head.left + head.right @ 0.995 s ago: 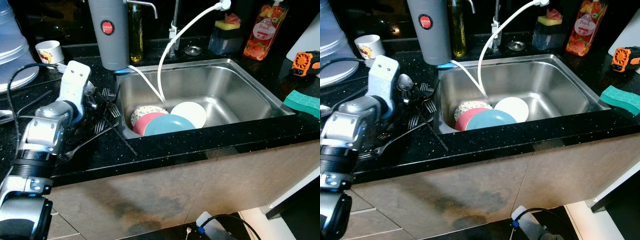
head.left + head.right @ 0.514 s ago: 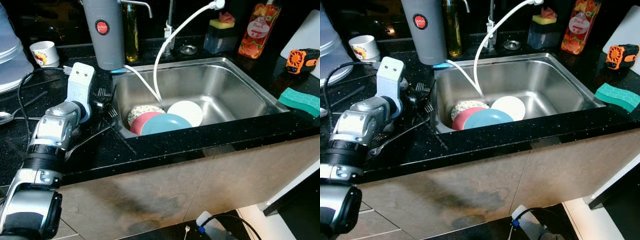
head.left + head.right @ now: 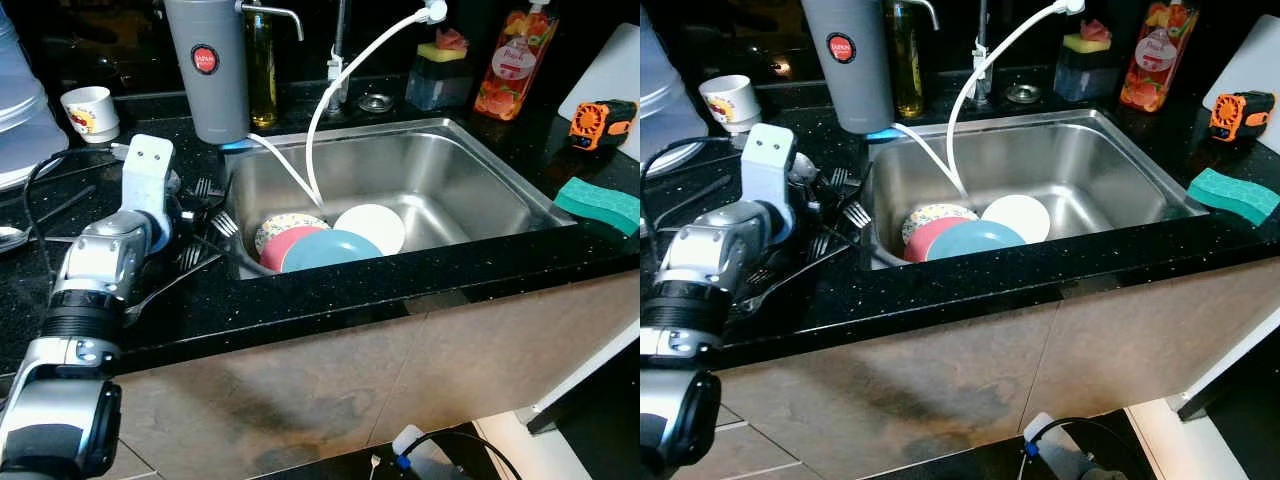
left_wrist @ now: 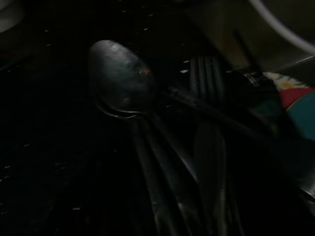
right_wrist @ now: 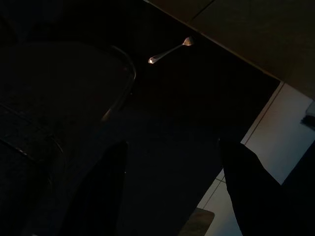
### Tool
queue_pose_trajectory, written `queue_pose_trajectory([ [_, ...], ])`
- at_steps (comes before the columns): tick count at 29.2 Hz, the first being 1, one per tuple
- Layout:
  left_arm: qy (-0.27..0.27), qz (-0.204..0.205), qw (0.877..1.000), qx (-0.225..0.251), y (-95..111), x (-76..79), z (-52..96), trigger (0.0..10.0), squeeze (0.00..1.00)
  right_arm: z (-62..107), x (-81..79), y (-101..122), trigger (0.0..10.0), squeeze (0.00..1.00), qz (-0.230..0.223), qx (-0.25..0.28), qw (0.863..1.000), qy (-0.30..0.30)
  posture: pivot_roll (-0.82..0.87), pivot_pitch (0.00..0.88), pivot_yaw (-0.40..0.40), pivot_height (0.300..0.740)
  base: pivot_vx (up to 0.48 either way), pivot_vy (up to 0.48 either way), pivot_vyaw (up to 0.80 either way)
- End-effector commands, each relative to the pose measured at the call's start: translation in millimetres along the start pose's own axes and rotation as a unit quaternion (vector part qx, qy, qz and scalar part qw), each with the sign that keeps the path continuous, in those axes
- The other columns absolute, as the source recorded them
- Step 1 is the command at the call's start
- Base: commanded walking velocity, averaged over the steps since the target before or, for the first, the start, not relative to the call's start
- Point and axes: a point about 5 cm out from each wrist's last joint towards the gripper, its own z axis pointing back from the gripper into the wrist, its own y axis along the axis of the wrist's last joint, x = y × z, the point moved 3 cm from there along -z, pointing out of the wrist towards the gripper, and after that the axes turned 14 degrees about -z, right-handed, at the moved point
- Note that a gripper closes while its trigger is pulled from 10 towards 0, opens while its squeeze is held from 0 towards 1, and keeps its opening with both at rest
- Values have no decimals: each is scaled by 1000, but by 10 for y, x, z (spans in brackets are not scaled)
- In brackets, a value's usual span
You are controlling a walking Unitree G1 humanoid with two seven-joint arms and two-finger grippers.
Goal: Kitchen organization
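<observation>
A pile of forks [image 3: 205,205] and spoons lies on the black counter [image 3: 300,300] just left of the sink [image 3: 480,130]. My left gripper [image 3: 178,205] is down at this pile, hidden behind its white wrist housing. The dim left wrist view looks closely at a spoon bowl [image 4: 120,81] and fork tines [image 4: 204,78]. In the sink, a patterned plate [image 3: 285,222], a pink plate [image 3: 283,246], a blue plate [image 3: 335,248] and a white plate [image 3: 372,226] lean together. My right gripper [image 5: 172,147] hangs open and empty in the dark.
Behind the cutlery stands a grey canister [image 3: 207,65], with a white cup [image 3: 88,108] to its left. A white hose [image 3: 340,90] runs into the sink. A soap bottle [image 3: 503,65], an orange tool [image 3: 598,123] and a green sponge [image 3: 598,203] sit at the right.
The view has shifted slightly. My left wrist edged toward the sink over the cutlery, then drew back a little to the left. The plates have not moved.
</observation>
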Motion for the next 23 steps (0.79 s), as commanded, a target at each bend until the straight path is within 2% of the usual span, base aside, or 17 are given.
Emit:
queue_pose_trajectory([
  [1,18,-13,999,-27,-176,-119,17,10000,0,0,-6,-23,10000,0,-2,-3,1000,-1,25,0,30,740,0,0,0],
  [2,22,-15,999,-29,-196,-148,21,10000,0,0,-6,-24,10000,0,-2,-3,1000,-1,25,0,29,740,0,0,0],
  [3,30,-19,999,-34,-229,-198,31,5059,0,0,-5,-25,10000,0,-2,-3,1000,-1,24,0,29,740,0,0,0],
  [5,39,-23,998,-39,-266,-258,47,5059,0,1,-4,-27,10000,0,-2,-3,1000,-1,24,0,29,740,0,0,0],
  [6,46,-25,998,-43,-294,-303,58,1176,0,1,-3,-29,10000,0,-2,-3,1000,-2,23,0,27,740,0,0,0],
  [7,59,-28,997,-49,-332,-377,77,0,0,2,-1,-32,10000,0,-2,-3,1000,-2,24,0,26,740,0,0,0],
  [23,114,-48,991,-42,-332,-702,159,0,0,8,16,-41,10000,0,1,-4,1000,-4,20,0,20,740,0,0,0],
])
